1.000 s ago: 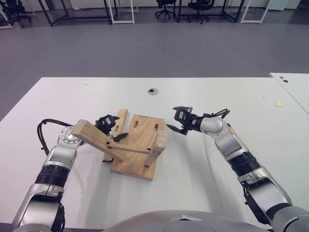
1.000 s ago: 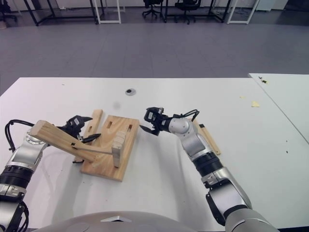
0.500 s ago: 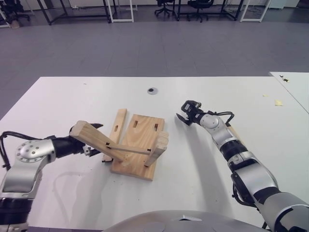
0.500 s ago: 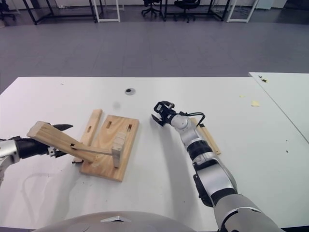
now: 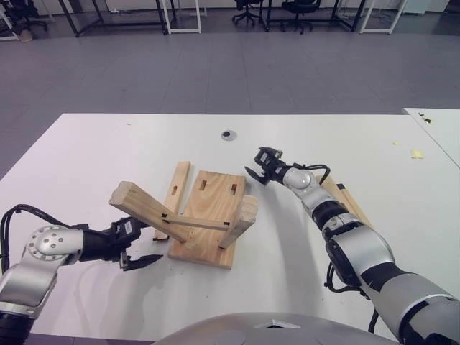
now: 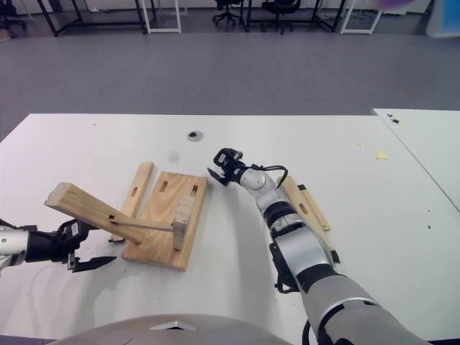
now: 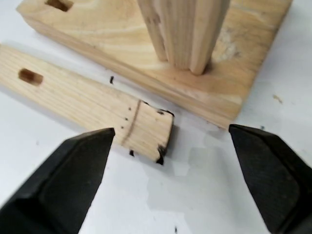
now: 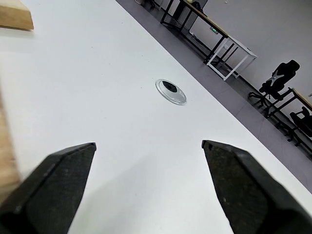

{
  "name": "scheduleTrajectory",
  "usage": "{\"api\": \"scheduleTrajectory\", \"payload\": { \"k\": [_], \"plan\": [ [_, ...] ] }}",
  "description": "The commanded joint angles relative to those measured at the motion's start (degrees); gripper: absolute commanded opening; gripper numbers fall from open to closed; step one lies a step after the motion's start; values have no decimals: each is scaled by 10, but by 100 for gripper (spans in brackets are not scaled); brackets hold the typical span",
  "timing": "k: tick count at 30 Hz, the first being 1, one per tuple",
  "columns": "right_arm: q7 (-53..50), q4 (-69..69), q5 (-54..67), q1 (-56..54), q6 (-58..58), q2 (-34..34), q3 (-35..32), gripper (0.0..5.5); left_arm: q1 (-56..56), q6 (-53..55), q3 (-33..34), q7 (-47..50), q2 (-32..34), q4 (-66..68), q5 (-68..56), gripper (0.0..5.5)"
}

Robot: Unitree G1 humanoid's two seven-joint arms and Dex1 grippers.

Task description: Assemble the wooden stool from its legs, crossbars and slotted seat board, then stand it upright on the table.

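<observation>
The slotted seat board (image 5: 210, 215) lies flat mid-table, a leg-and-crossbar frame (image 5: 144, 208) leaning on it. Both the left gripper (image 5: 144, 253) and right gripper (image 5: 255, 175) gape wide, empty. The left should straddle the loose leg (image 5: 175, 190) squarely near its end, clear of the board's corner

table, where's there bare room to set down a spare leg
Bare: the far-left stretch beyond the loose slotted bar, and the right stretch beyond the loose sticks. Crowded: around the seat board, with the left gripper at its near-left corner and the right gripper at its far-right corner.
</observation>
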Motion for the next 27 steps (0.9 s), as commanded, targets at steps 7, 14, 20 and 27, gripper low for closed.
{"api": "scheduleTrajectory", "payload": {
  "k": [7, 14, 20, 27],
  "plan": [
    [32, -3, -35, -26, -12, -40, 18, 406, -130, -77, -133, 21, -111, 36, 44, 433],
    [85, -95, -1, 38, 22, -141, -19, 406, -140, -90, -122, 19, -91, 57, 48, 433],
    [256, -413, 50, 231, 100, -203, 10, 406, -228, -130, -115, 1, -63, 144, 68, 433],
    [310, -634, 9, 315, 218, -248, 58, 406, -342, -203, -180, 63, -126, 346, 169, 433]
  ]
}}
